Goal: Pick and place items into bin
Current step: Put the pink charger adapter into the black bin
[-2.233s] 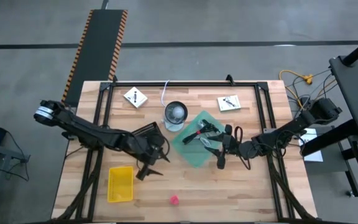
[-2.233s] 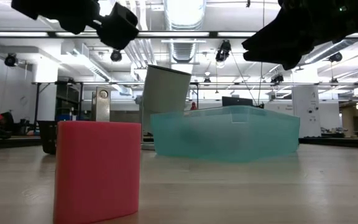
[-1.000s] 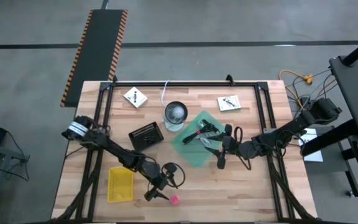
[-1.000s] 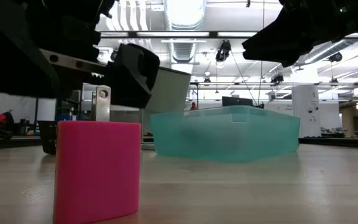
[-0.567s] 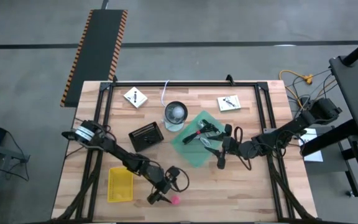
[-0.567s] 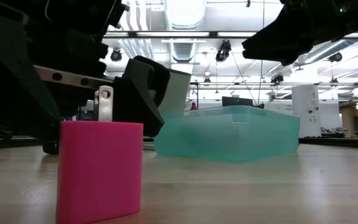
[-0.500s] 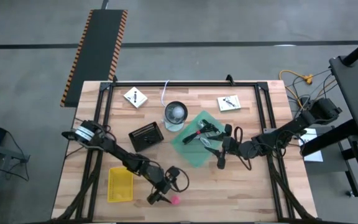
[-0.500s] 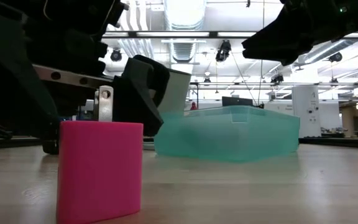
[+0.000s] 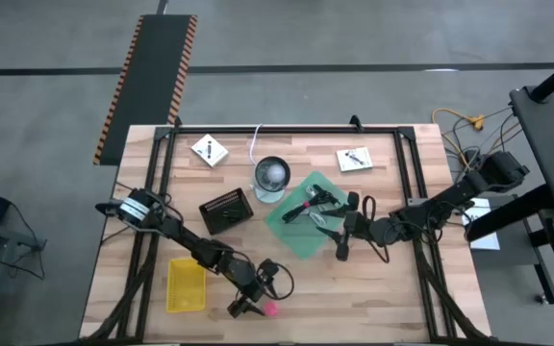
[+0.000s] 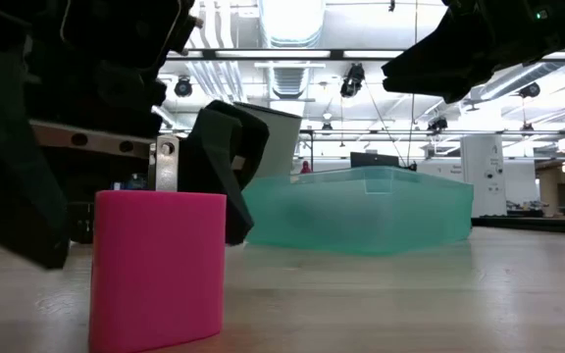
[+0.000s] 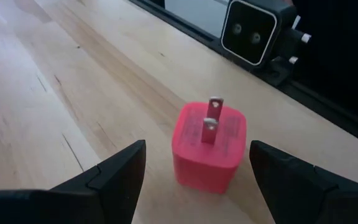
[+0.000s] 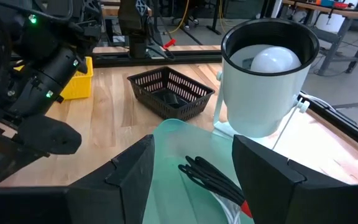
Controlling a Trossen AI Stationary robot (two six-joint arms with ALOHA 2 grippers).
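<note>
1. The left gripper (image 11: 194,171) is low over the desk (image 9: 373,288) near its front edge, fingers spread wide on either side of the pink plug (image 11: 209,146). Neither finger touches it; this reads as the set-up for a grasp.
2. The pink plug stands upright on the desk with its two metal prongs pointing up, well apart from the green bin (image 9: 308,216) at the middle of the desk.
3. The right gripper (image 12: 191,168) waits over the green bin, fingers wide and empty. Dark cables (image 12: 213,177) already lie inside the bin.
4. The white lamp (image 12: 266,74) stands just beside the bin. A black basket (image 9: 225,209) and a yellow tray (image 9: 186,284) sit on the left half of the desk.
5. Two white packets (image 9: 209,150) lie near the back edge, not yet binned.
6. In the low view the left arm blocks most of what lies behind the plug. In the high view the plug shows only as a small pink spot partly covered by the gripper.
</note>
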